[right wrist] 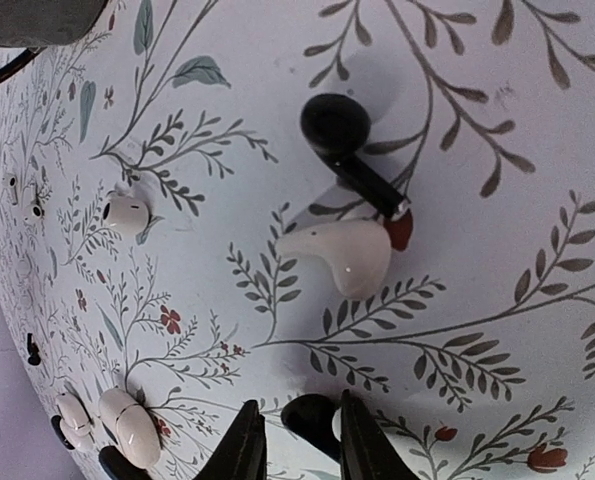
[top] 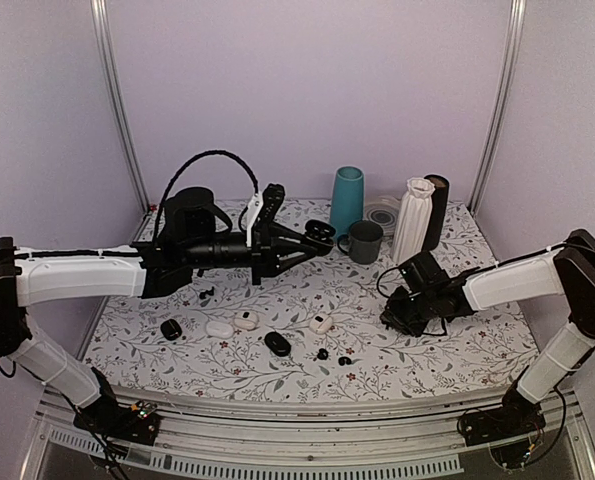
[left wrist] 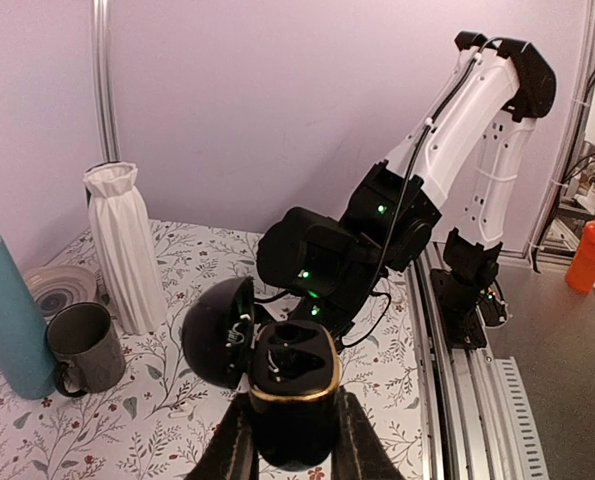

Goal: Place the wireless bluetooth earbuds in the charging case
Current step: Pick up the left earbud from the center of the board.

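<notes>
Well above the tabletop [top: 457, 350], the left tool [left wrist: 295, 425] clamps the open black charging case [left wrist: 295, 365], its lid hinged back. Two loose black earbuds [top: 322, 353] lie near the front edge. Further right, the right tool [right wrist: 300, 412] sits low, its fingers straddling another black earbud [right wrist: 313, 420]; whether it grips, I cannot tell.

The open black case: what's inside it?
Inside the charging case, two dark hollows below its gold rim; no earbud shows. Their depths are too dark to see.
</notes>
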`<state>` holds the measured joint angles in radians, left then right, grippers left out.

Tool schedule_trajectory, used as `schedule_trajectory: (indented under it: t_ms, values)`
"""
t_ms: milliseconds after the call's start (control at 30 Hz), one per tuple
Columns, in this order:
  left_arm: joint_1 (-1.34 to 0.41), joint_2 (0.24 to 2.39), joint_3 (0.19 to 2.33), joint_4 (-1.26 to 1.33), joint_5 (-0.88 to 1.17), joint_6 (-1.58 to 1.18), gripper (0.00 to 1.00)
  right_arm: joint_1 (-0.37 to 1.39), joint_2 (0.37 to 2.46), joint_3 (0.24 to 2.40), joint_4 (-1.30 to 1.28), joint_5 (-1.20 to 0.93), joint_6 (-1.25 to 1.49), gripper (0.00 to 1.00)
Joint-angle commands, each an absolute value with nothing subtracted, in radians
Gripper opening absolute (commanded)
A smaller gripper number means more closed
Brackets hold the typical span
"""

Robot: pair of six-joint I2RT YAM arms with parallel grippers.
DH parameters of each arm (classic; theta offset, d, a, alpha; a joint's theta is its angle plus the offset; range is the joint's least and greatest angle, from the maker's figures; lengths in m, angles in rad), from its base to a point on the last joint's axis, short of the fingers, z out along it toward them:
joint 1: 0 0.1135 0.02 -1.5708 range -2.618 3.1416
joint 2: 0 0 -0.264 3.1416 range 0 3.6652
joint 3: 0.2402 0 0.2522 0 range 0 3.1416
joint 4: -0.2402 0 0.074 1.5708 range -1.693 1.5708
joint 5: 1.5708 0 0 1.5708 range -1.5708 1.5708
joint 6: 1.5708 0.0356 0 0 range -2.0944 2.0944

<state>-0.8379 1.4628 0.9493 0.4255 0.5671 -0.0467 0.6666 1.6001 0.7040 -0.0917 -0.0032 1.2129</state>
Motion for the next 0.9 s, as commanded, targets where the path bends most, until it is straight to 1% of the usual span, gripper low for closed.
schedule_trajectory:
  t_ms: [0, 200, 400, 500, 667, 867]
  values:
    - [-0.847, 1.425, 0.941, 0.417, 0.565, -0.03, 0.0, 0.668, 1.634, 0.718, -0.213, 0.047, 1.101, 0.26]
    - [-0.846, 1.431, 0.942, 0.422, 0.564, -0.031, 0.0, 0.685, 1.641, 0.746, -0.233, 0.062, 0.974, 0.27]
    - [-0.846, 1.433, 0.947, 0.421, 0.565, -0.03, 0.0, 0.696, 1.668, 0.793, -0.232, 0.062, 0.778, 0.33]
    - [-0.846, 1.432, 0.949, 0.417, 0.565, -0.029, 0.0, 0.697, 1.675, 0.807, -0.237, 0.071, 0.701, 0.35]
    - [-0.846, 1.432, 0.948, 0.416, 0.565, -0.032, 0.0, 0.696, 1.713, 0.846, -0.278, 0.09, 0.597, 0.35]
    - [-0.846, 1.434, 0.951, 0.412, 0.565, -0.03, 0.0, 0.698, 1.719, 0.855, -0.275, 0.063, 0.518, 0.33]
